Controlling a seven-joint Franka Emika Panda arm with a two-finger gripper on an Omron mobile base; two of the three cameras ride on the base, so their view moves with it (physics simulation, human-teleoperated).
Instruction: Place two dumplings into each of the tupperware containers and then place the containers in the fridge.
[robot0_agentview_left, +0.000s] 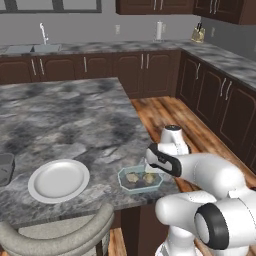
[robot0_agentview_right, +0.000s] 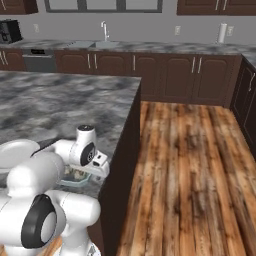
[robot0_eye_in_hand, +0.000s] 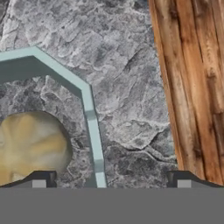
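Observation:
A pale blue-teal tupperware container (robot0_agentview_left: 140, 180) sits near the island counter's front right corner with two dumplings (robot0_agentview_left: 133, 177) (robot0_agentview_left: 149, 177) inside. In the hand view its right rim (robot0_eye_in_hand: 89, 118) runs up between my fingertips, and one tan dumpling (robot0_eye_in_hand: 33, 144) lies just inside it at the left. My gripper (robot0_eye_in_hand: 111, 181) is open, straddling that rim from above with nothing gripped. The dark grey tupperware container (robot0_agentview_left: 4, 168) peeks in at the left edge of the counter. The fridge is out of view.
An empty round white plate (robot0_agentview_left: 59, 180) lies left of the teal container. The counter's edge (robot0_eye_in_hand: 159, 87) drops to the wood floor (robot0_agentview_right: 185, 165) just right of the gripper. A curved grey chair back (robot0_agentview_left: 60, 235) stands at the near side.

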